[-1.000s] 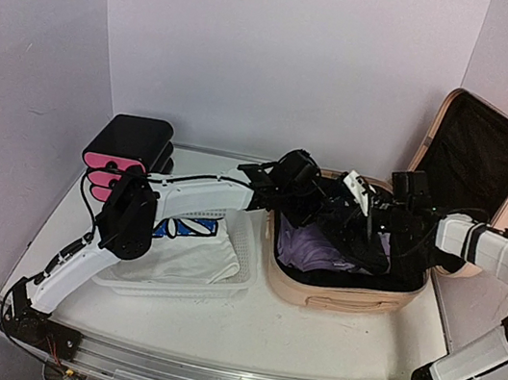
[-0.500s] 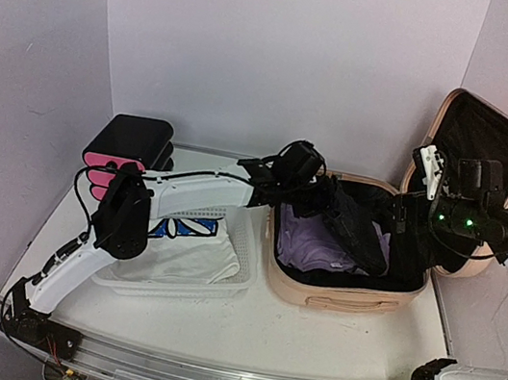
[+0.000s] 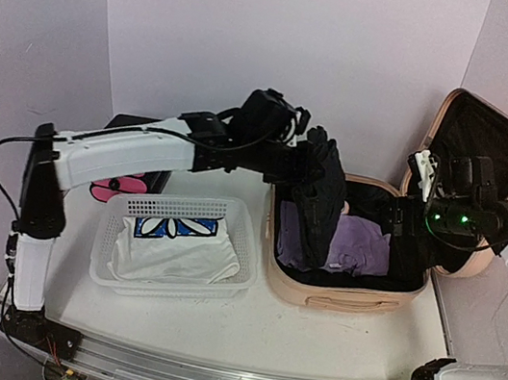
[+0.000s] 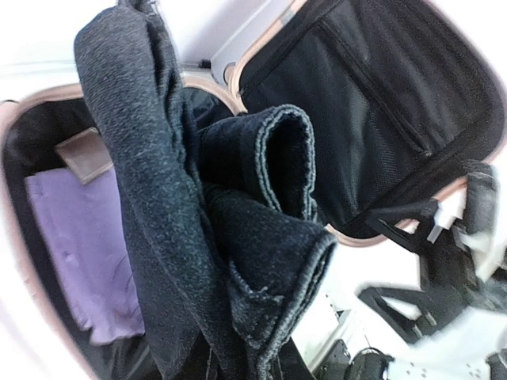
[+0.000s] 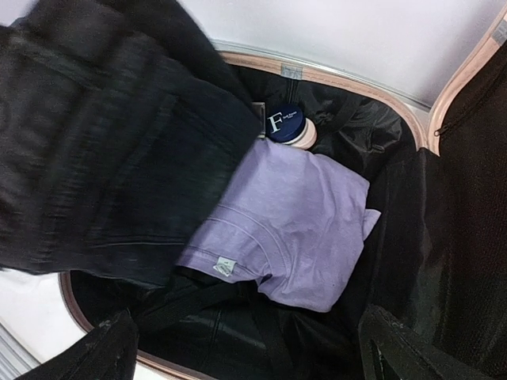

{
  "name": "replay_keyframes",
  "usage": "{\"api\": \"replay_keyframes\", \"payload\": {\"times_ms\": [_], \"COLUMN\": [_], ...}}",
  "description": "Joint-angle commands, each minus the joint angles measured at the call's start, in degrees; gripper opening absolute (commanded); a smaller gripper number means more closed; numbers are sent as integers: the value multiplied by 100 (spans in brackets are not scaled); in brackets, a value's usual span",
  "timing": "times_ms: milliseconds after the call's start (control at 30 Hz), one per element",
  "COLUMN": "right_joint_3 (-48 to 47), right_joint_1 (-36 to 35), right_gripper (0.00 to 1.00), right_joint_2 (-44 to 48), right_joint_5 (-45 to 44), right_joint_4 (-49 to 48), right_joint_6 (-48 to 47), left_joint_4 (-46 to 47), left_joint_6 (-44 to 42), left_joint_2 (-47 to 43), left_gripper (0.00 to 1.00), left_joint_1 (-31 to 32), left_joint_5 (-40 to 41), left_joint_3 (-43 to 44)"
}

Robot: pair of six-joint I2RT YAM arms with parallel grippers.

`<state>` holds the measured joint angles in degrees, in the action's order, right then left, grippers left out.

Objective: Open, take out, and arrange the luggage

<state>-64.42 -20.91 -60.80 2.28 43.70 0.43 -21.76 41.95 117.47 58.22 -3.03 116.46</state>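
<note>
Lying open on the table (image 3: 307, 340), the luggage (image 3: 343, 298) has its shell flat and its black-lined lid (image 3: 482, 140) propped up at its far right corner. Just left of the luggage sits a white mesh basket (image 3: 174, 204) holding a folded white garment (image 3: 189, 255) with a blue print. A pair of dark jeans (image 3: 320, 201) hangs bunched over the luggage's left half, its lower end down inside the shell. The left gripper (image 3: 304, 155), above the luggage's back left corner, has its fingers pinching the top of the jeans. Behind the basket, farther left of the luggage, is a black-and-pink drawer box (image 3: 138, 124), partly hidden by the left arm. Inside the luggage a folded purple shirt (image 5: 293, 222) lies on the lining, partly under the jeans. The right gripper (image 3: 413, 192) hovers above the luggage's right side, in front of the lid, with its fingers (image 5: 107, 352) spread wide and holding nothing. A small jar (image 5: 287, 127) with a dark blue cap marked "F" sits at the luggage's back wall, touching the shirt's edge.
</note>
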Motion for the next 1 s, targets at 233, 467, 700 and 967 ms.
{"api": "replay_keyframes", "payload": {"times_ms": [233, 467, 700, 967], "right_joint_3": [-584, -707, -725, -790], "right_joint_1": [-4, -13, -15, -16], "right_gripper": [98, 98, 98, 98], "right_joint_2": [-454, -640, -816, -953], "right_joint_5": [537, 714, 947, 1056], "right_joint_4": [-51, -37, -37, -30], "right_joint_6": [211, 242, 333, 385], "left_joint_4": [1599, 1605, 1563, 1574], "left_joint_6": [974, 1410, 1714, 1366], "left_joint_2": [-3212, -4646, -5606, -5615], "left_gripper": [0, 0, 0, 0], "left_joint_1": [-701, -806, -812, -832], "left_joint_5": [777, 1454, 1695, 1483], "left_joint_3": [-3800, -5525, -6769, -7162]}}
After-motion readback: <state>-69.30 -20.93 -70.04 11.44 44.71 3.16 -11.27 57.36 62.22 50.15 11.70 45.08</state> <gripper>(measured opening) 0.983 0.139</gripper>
